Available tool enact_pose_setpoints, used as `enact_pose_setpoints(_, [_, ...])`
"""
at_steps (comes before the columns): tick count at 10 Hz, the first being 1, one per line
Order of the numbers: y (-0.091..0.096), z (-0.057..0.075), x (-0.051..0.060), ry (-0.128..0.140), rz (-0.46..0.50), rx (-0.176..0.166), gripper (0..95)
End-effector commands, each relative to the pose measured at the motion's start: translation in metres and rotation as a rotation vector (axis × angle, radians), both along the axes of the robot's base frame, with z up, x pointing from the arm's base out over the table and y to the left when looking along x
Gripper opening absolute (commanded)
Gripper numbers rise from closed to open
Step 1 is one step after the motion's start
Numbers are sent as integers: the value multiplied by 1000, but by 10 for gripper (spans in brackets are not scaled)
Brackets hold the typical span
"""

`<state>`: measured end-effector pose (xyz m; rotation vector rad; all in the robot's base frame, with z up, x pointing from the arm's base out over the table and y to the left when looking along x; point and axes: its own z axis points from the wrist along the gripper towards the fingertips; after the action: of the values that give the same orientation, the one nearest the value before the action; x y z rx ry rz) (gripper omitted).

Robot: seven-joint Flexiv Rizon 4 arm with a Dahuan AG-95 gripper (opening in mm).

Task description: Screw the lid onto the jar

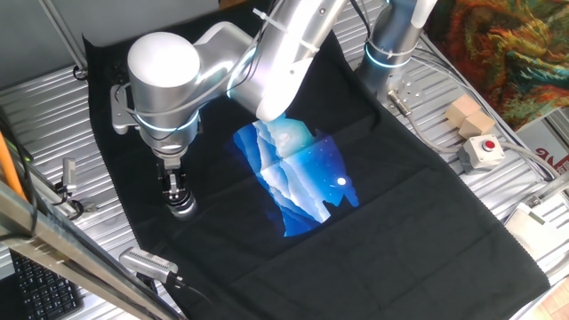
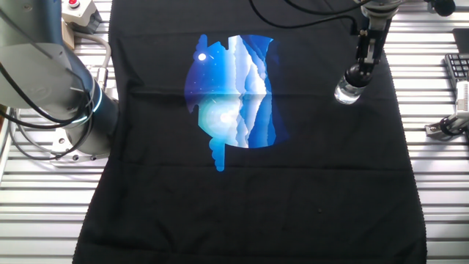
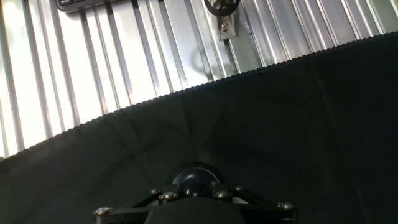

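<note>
The jar (image 1: 183, 210) (image 2: 347, 92), small and of clear shining glass, hangs from my gripper above the black cloth (image 1: 400, 222) near its left edge. My gripper (image 1: 180, 196) (image 2: 360, 72) points straight down onto its top. In the hand view, the dark round lid (image 3: 194, 178) sits between the fingertips of my gripper (image 3: 194, 190), whose jaws are closed against its sides. From that camera the lid and fingers hide the jar below them. The lid is fast on the jar's mouth; whether it is threaded on cannot be told.
A blue printed picture (image 1: 298, 178) (image 2: 231, 92) lies mid-cloth. A red-buttoned box (image 1: 483, 151) and wooden blocks (image 1: 468, 116) sit right of the cloth. A metal clamp (image 1: 147, 262) (image 2: 447, 126) and a keyboard (image 1: 36, 284) lie beside the jar's side, on the ribbed aluminium table (image 3: 93, 56).
</note>
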<state>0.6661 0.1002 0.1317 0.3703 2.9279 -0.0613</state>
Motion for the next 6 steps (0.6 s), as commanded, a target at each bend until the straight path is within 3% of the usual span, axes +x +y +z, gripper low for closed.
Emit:
enact_pose_setpoints(1, [0,-1,0,1,0,-5,0])
enact_pose_setpoints(6, [0,-1,0,2,-1,2,0])
